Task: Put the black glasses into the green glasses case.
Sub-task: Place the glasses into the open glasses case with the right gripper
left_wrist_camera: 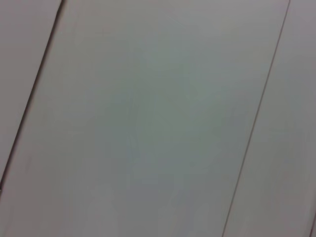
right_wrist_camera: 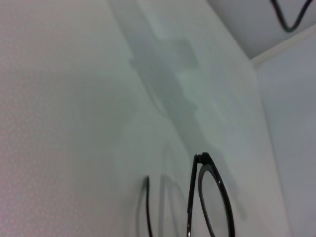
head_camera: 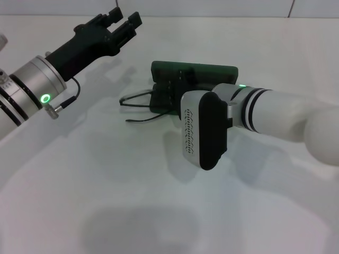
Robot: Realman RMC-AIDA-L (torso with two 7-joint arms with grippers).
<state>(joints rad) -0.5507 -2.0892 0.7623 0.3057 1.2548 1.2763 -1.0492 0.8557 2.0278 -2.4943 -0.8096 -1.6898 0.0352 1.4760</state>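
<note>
Two arms were over the table. The right gripper held the black glasses (head_camera: 139, 106) over the open green glasses case (head_camera: 183, 84), temples pointing toward nine o'clock. The right gripper (head_camera: 204, 129), hiding its fingers, was nearer; the left gripper (head_camera: 123, 24) hovered open at eleven o'clock.

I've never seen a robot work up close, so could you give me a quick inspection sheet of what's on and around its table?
Surface: white table, bare in front.
Job's things: green glasses case lying open; black glasses held over it, temple arms folded, not yet inside.
Clutter: nothing seen.
Hands: left hand raised at the far left, open, empty; right arm's wrist over the case, its hand hidden.
Cables: short wire on left wrist.
Surroundings: white wall panels.
</note>
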